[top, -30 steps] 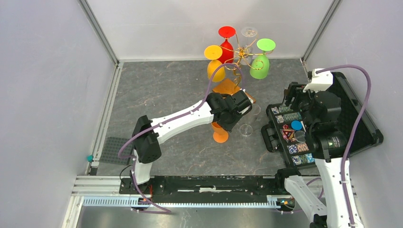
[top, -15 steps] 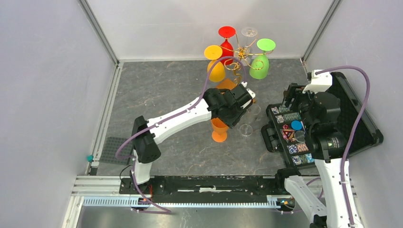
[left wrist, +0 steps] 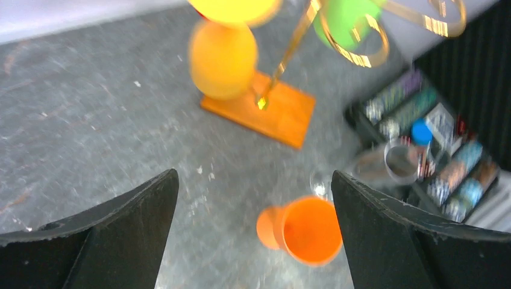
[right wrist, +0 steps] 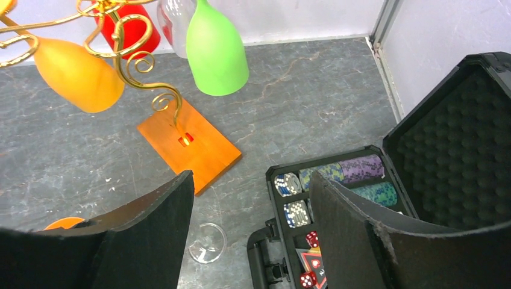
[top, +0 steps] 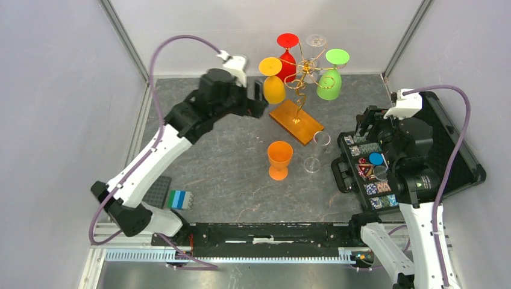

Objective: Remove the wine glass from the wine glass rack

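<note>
Case: black (top: 476, 171), open, at the right of the grey table (top: 229, 180); foam-lined lid (right wrist: 458, 162) laid back.
Chips: rows (right wrist: 361, 167) standing on edge in compartments (several colours).
Dice: red (right wrist: 311, 239), beside the chips.
Bricks: small blue-and-green stack (top: 179, 199), near-left, just beside a dark studded plate (top: 158, 192).

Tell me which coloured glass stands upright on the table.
The orange glass; the yellow glass, red glass and green glass hang upside down from the wine glass rack.
</note>
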### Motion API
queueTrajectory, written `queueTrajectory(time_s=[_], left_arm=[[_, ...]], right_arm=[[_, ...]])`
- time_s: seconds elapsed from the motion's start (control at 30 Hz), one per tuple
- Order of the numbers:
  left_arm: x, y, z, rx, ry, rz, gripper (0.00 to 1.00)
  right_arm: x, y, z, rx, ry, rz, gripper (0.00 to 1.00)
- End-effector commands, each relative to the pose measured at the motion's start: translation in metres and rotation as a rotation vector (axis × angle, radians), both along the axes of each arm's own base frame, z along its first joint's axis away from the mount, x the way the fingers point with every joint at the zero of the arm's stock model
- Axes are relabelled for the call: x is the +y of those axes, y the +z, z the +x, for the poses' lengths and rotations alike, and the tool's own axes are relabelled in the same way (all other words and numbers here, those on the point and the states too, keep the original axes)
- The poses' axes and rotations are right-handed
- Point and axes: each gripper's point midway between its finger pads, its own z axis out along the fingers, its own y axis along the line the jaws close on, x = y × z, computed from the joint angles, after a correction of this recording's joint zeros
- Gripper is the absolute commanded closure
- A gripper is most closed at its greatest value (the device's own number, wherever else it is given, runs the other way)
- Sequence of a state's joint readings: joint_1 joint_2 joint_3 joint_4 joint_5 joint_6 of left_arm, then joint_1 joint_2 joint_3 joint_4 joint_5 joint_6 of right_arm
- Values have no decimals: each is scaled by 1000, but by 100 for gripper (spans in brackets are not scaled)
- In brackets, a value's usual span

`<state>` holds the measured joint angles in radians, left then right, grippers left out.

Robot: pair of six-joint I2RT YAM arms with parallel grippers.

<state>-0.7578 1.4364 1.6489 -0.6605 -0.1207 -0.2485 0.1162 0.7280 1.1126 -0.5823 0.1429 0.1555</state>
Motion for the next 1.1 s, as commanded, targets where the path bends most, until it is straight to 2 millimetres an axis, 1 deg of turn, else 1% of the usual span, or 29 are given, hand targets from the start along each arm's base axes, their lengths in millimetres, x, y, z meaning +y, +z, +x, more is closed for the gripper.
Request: queueTrajectory(time_s=[0.0, 0.03, 0.07, 0.1, 0.13, 0.2, 0.27, 0.37, 0.5, 0.6, 0.7, 0.8, 0.9, 1.0, 1.07], left_arm=[[10, 52, 38, -64, 91, -345, 0], [12, 55, 43, -49, 92, -372, 0], [14, 59, 50, -41, 106, -398, 2], [14, 58, 56, -20, 111, -427, 5], [15, 62, 63, -13, 113, -464, 9], [13, 66, 74, 13, 94, -534, 15], [10, 64, 88, 43, 92, -582, 18], [8, 60, 107, 63, 90, -623, 19], [0, 53, 128, 96, 81, -673, 24], [-6, 52, 139, 116, 72, -709, 27], [-14, 46, 147, 150, 54, -743, 33], [-22, 37, 149, 192, 40, -760, 44], [-22, 31, 147, 218, 46, -766, 55], [-19, 36, 143, 202, 48, -775, 64], [-18, 39, 142, 200, 45, -779, 72]], right_arm=[[11, 18, 2, -78, 40, 63, 25], [13, 18, 2, -80, 49, 71, 25], [15, 18, 2, -80, 57, 77, 25], [16, 17, 2, -80, 61, 82, 25], [17, 16, 3, -79, 67, 86, 25], [19, 15, 3, -81, 76, 98, 25], [21, 13, 3, -79, 85, 108, 26], [25, 10, 4, -78, 98, 120, 25], [27, 8, 5, -79, 109, 131, 26], [29, 7, 6, -78, 117, 137, 26], [30, 7, 6, -78, 119, 139, 26], [29, 5, 6, -77, 117, 139, 26], [30, 4, 5, -76, 118, 140, 26], [29, 3, 6, -75, 115, 144, 26], [30, 4, 6, -78, 117, 148, 26]])
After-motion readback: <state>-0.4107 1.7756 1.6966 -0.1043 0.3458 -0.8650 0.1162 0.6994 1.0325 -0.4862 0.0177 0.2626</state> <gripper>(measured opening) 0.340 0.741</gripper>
